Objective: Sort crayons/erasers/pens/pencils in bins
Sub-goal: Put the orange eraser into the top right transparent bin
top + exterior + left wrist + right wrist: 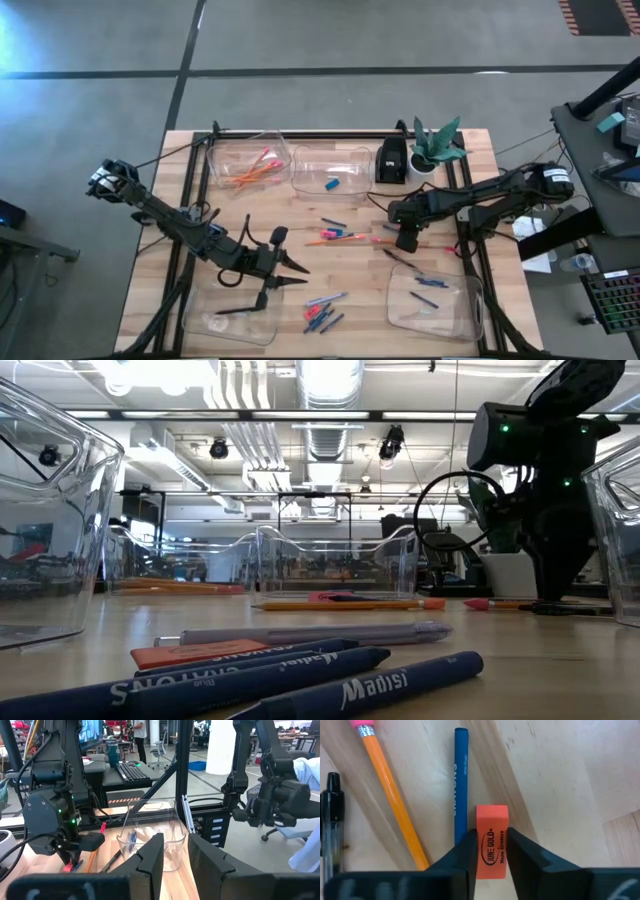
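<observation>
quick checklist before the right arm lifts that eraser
1. Right gripper has its jaws on both sides of the orange eraser: ok.
2. Eraser centred between the jaws, not skewed: ok.
3. Blue crayon lies close beside the eraser, outside the jaws: ok.
4. Pencil outside the jaws: ok.
5. Far bin that already holds a blue eraser is open on top for the drop: ok.
6. Left gripper waits near the table's front, away from the right arm: ok.
</observation>
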